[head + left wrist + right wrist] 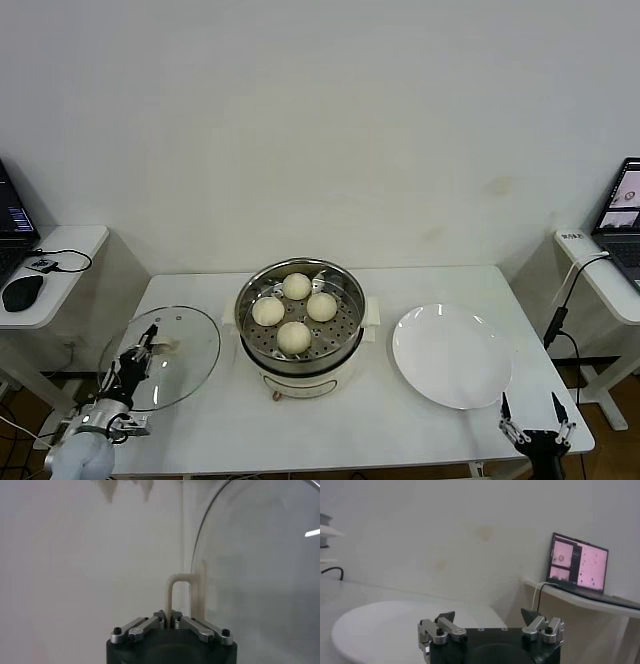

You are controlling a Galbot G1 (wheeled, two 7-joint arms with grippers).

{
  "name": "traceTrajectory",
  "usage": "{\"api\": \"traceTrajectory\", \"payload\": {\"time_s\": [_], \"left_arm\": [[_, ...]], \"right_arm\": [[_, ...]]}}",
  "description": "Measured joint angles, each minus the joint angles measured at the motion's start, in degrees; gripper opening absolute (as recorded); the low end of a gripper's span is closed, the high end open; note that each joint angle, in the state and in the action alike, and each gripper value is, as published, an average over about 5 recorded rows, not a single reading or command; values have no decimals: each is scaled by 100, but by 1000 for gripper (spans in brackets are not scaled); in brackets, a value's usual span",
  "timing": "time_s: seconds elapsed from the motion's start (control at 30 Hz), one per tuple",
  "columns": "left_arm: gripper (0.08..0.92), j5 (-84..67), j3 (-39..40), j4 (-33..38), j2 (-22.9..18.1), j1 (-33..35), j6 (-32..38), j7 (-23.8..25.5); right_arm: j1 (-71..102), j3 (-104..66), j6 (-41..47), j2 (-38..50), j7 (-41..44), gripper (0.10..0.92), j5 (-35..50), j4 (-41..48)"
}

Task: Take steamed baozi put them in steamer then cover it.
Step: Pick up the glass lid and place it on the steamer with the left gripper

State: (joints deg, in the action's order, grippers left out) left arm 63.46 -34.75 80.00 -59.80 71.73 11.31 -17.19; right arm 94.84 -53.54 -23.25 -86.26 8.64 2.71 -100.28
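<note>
The cover (165, 355) is held by its handle (172, 595) in the clamped left end effector (143, 345), the steamer (300, 325) with four baozi (294, 337) beside it. The right end effector (537, 421) is spread wide near the plate (452, 355).

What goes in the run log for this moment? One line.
left gripper: shut on cover handle | baozi: four in steamer | right gripper: open, idle by plate

A white table (400, 420) stands against a pale wall (320, 120). On the table's right part lies a flat white plate (452, 355). Left of the table is a small side desk (60, 250) with a black mouse (22, 292) and a laptop (12, 225). Right of the table, another desk (600, 275) holds an open laptop (577, 562) and cables (560, 310).
</note>
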Motion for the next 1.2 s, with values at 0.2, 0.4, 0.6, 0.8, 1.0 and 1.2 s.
{"api": "traceTrajectory", "payload": {"time_s": [0.2,0.4,0.6,0.8,1.0,1.2], "left_arm": [[141,-236,-361,947,97,543,-511,326],[141,-536,-727,1940,250,1064,-1003,809],[141,-800,-816,2905,431,1333,-1519,1227],[141,-919,-458,3660,558,1330,-2163,1531],[141,-861,294,3956,518,966,-2811,1757],[141,-568,1110,3918,306,394,-3311,1997]], "right_arm": [[22,111,-9,65,2,823,-59,-16],[58,228,-33,110,-1,823,-143,-30],[60,352,-62,121,-23,823,-260,-28],[-13,420,-110,59,-81,823,-429,36],[-114,480,-132,-58,-155,823,-665,136],[-243,546,-215,-198,-263,823,-974,291]]}}
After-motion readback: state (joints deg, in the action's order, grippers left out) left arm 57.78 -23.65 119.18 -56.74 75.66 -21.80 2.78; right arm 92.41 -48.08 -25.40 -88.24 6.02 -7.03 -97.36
